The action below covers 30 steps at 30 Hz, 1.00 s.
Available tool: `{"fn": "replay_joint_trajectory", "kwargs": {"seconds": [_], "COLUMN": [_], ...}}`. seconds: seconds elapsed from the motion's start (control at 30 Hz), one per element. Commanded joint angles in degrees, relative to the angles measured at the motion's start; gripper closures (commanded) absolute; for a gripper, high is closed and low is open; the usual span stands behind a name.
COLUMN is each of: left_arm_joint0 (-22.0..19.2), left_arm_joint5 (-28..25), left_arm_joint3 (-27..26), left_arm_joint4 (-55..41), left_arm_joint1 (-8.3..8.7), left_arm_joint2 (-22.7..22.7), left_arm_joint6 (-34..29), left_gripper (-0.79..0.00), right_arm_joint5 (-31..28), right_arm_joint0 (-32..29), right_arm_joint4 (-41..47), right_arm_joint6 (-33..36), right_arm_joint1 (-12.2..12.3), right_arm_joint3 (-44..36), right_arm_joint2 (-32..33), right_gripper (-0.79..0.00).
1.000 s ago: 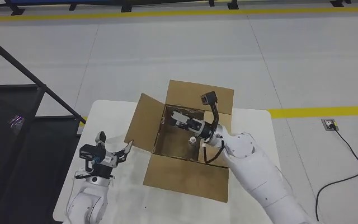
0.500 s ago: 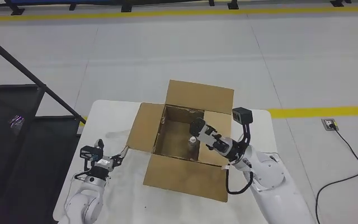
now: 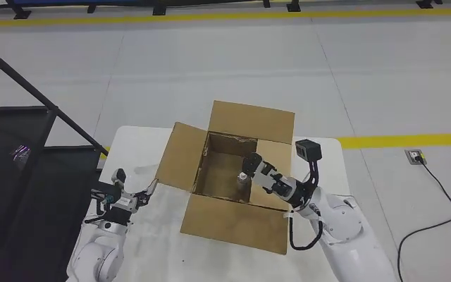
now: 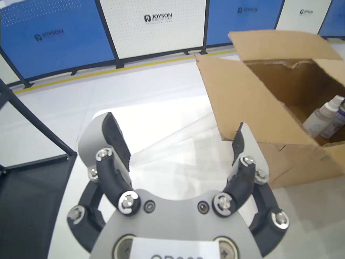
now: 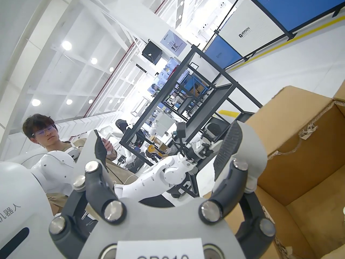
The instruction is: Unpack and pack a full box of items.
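Box [image 3: 236, 222] stands open on the table [image 3: 141, 144], all four flaps folded out, and it is not yet emptied. In the top view a white bottle [image 3: 242, 176] stands upright on the floor inside, near the front right corner.

The right gripper [image 5: 164, 136] hangs over the box's right side, just beside that bottle, fingers spread wide with nothing between them. The left gripper [image 4: 174, 122] hovers over bare table to the left of the box, clear of the left flap, also spread and empty.

I judge the step in hand to be unpacking, with the right arm drawing back out of the box. The next move calls for the left arm to reach in between the walls and close around the bottle's body rather than its narrow cap. After that comes a lift high enough to clear the rim before setting it on the table. The near and left flaps crowd that arm, so a slanted approach could catch cardboard.

From above, only a single cap reads clearly. The left wrist view looks in over the left flap and tells more: a clear spray bottle [image 4: 320, 117] with a second bottle [image 4: 336, 122], purple-labelled, standing just beside it. The right wrist view gives the clearest look at that gripper's bare pads, next to the inner wall.
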Motion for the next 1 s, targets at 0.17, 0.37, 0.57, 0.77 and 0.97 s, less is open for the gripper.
{"fn": "replay_joint_trajectory", "kwargs": {"seconds": [0.17,0.37,0.57,0.77,0.97], "left_arm_joint0": [5.3,6.5,-4.3,-19.0,-24.0], "left_arm_joint5": [-3.3,-10.1,-12.6,-9.0,-10.1], "left_arm_joint3": [-15.8,-25.7,-21.1,-7.7,-2.7], "left_arm_joint4": [-3.4,-7.3,-15.5,-30.1,-37.3], "left_arm_joint1": [0.41,0.53,-0.07,-2.14,-2.82], "left_arm_joint2": [-3.8,-0.4,11.2,23.3,26.7], "left_arm_joint6": [-2.3,-8.7,-24.4,-37.3,-44.4], "left_gripper": [-0.785,-0.785,-0.785,-0.785,-0.785], "right_arm_joint5": [1.0,0.2,-4.2,-7.6,-8.0], "right_arm_joint0": [-2.5,-7.1,-13.4,-18.9,-20.1], "right_arm_joint4": [-5.1,-7.4,-4.6,-2.7,-2.0], "right_arm_joint6": [1.7,0.0,-0.9,-1.0,-1.0], "right_arm_joint1": [1.2,2.3,3.5,4.5,4.8], "right_arm_joint3": [-2.5,-4.9,-6.7,-8.0,-7.9], "right_arm_joint2": [3.8,9.2,15.6,21.5,23.0], "right_gripper": [-0.785,-0.785,-0.785,-0.785,-0.785]}}
